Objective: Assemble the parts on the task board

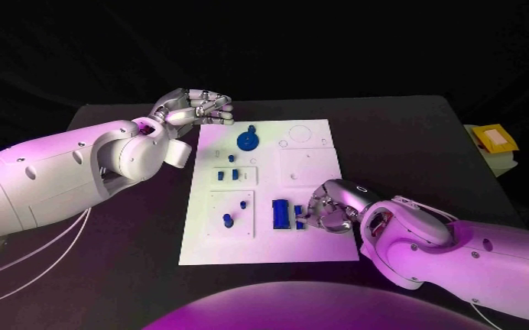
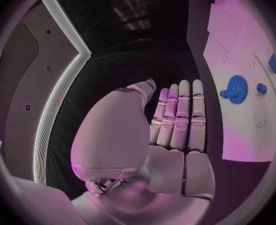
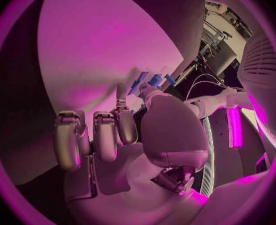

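Observation:
The white task board [image 1: 314,242] lies in the middle of the black table. On it are a blue gear [image 1: 248,140], two small blue parts [image 1: 226,175] in a recess, a blue peg [image 1: 228,221] and a blue block [image 1: 282,214]. My right hand [image 1: 331,206] is above the board's near right part, with thumb and a finger pinching a narrow blue part [image 1: 299,218] beside the block; the right wrist view shows that blue part [image 3: 152,81] at the fingertips [image 3: 122,92]. My left hand [image 1: 196,107] hovers off the board's far left corner, its fingers [image 2: 178,117] part open and holding nothing, near the gear [image 2: 237,89].
A yellow and white box [image 1: 494,140] sits at the table's right edge. Empty round and square recesses [image 1: 303,163] mark the board's far right part. Bare black table [image 1: 408,147] surrounds the board.

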`<move>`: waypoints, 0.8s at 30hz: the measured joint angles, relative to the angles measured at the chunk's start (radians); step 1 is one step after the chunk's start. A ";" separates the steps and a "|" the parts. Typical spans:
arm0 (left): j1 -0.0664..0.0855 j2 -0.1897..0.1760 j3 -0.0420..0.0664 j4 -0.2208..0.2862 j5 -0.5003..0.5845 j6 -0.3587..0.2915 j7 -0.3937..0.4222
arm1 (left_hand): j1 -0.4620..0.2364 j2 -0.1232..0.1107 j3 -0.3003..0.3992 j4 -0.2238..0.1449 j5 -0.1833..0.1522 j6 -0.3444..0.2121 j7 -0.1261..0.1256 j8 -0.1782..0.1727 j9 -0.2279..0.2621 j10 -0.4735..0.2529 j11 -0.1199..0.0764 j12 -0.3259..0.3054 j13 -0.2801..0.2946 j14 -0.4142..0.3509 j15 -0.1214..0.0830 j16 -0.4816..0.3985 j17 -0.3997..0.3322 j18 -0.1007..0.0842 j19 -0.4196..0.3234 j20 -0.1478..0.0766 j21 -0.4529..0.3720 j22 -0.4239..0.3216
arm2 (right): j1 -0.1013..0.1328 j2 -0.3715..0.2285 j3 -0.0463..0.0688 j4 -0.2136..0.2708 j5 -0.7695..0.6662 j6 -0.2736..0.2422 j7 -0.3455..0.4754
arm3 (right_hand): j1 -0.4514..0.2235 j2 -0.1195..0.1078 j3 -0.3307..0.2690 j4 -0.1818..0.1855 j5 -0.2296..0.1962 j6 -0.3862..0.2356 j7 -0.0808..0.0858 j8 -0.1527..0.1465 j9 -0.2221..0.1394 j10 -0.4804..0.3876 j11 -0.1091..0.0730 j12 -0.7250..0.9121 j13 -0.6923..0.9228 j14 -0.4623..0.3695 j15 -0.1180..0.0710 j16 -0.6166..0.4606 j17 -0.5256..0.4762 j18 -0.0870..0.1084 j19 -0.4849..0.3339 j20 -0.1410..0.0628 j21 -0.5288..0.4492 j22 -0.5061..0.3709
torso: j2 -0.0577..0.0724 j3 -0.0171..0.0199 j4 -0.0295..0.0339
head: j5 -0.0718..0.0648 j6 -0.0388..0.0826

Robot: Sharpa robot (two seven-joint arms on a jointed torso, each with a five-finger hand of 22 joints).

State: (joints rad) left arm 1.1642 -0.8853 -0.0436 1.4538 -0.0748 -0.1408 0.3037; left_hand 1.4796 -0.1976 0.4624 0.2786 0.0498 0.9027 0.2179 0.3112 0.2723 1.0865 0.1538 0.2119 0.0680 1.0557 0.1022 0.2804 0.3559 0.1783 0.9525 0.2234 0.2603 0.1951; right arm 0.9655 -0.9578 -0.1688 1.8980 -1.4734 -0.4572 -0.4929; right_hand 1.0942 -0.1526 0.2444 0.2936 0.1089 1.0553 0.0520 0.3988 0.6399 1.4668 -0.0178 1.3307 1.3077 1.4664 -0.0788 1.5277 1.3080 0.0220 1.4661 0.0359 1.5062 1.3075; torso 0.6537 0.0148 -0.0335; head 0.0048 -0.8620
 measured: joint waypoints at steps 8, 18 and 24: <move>-0.001 0.010 -0.006 -0.016 0.003 0.000 0.005 | 0.000 0.000 0.000 0.000 0.000 -0.002 -0.002 0.000 0.000 0.000 0.000 0.000 0.000 0.004 0.004 -0.004 0.002 0.000 0.000 0.000 0.000 -0.001 | 0.054 -0.017 0.006 -0.028 0.149 -0.029 0.139 | 0.018 0.016 -0.046 -0.003 0.030 -0.069 0.022 -0.032 0.000 -0.015 0.015 -0.061 0.000 0.000 0.011 -0.031 0.000 0.000 0.000 0.000 -0.109 0.000 | -0.016 -0.0063 -0.0020 | -0.002 0.013; -0.013 0.053 -0.016 -0.074 0.041 -0.012 0.043 | -0.012 -0.004 0.000 0.000 0.000 -0.008 -0.006 0.000 0.001 -0.019 0.004 -0.007 0.000 -0.008 0.014 -0.027 0.004 0.000 0.004 0.004 -0.012 -0.008 | 0.154 0.053 0.008 -0.319 0.709 -0.021 0.477 | 0.291 0.043 -0.030 -0.020 0.025 -0.155 0.076 -0.107 -0.030 -0.346 0.066 -0.656 -0.321 -0.096 0.058 -0.393 -0.317 0.141 -0.294 0.050 -0.866 -0.073 | -0.060 -0.0279 -0.0049 | -0.013 0.072; -0.031 0.095 -0.018 -0.146 0.091 -0.057 0.095 | -0.012 -0.004 -0.003 0.003 0.000 -0.070 -0.005 -0.027 -0.013 -0.035 0.006 -0.014 -0.001 -0.034 0.019 -0.065 0.005 0.000 0.004 0.004 -0.024 -0.016 | 0.184 0.146 0.015 -0.541 1.054 0.039 0.629 | 0.368 0.017 0.042 -0.009 -0.003 -0.157 0.097 -0.168 -0.099 -0.400 0.100 -0.958 -0.668 -0.291 0.096 -0.855 -0.647 0.150 -0.394 0.090 -1.199 -0.308 | -0.084 -0.0303 -0.0063 | -0.009 0.124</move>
State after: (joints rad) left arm 1.1332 -0.7905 -0.0615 1.3075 0.0162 -0.1981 0.3983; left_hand 1.4672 -0.2019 0.4594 0.2816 0.0498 0.8329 0.2126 0.2841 0.2596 1.0517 0.1593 0.1980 0.0670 1.0219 0.1217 0.2155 0.3607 0.1783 0.9562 0.2271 0.2358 0.1795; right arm 1.1494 -0.8119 -0.1535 1.3569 -0.4191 -0.4183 0.1362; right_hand 1.4623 -0.1358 0.2866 0.2848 0.1057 0.8983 0.1487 0.2311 0.5405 1.0668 0.0818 0.3723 0.6394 1.1757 0.0172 0.6730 0.6606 0.1716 1.0720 0.1261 0.3070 0.9997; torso 0.5700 -0.0155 -0.0398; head -0.0043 -0.7377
